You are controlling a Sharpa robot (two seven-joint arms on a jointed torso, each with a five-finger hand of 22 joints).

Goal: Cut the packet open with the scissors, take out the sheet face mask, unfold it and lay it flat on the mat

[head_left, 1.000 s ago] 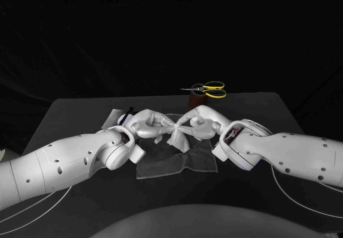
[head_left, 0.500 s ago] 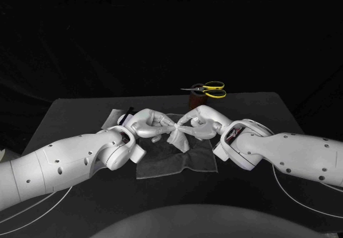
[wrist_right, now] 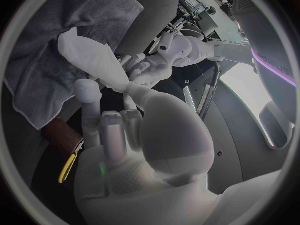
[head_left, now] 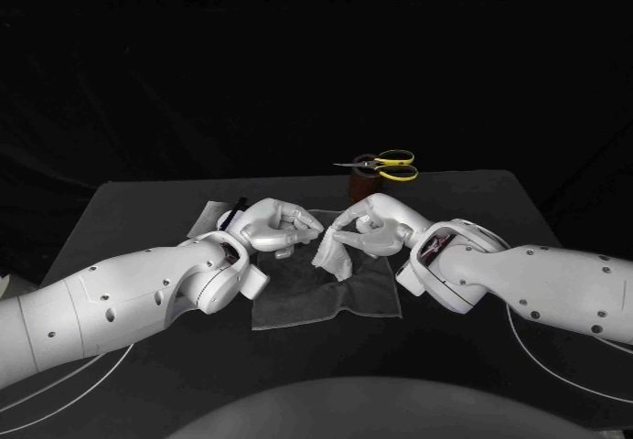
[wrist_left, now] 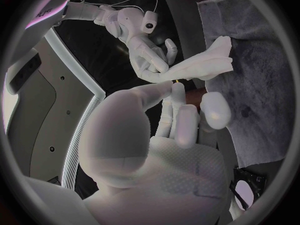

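Right hand [head_left: 373, 229] pinches the mask [head_left: 337, 261] above the mat [head_left: 304, 306]; left hand [head_left: 274, 230] alongside, grip unclear. Looks limp, thin, tearable: take 2 top corners gently.

A black table [head_left: 132, 210] stands here, its matt top catching a dull, even light that fades toward the far edge. Both far corners show, the sides widening toward me. Behind it hangs a black backdrop [head_left: 316, 73], with faint folds on the right and the rest dark.
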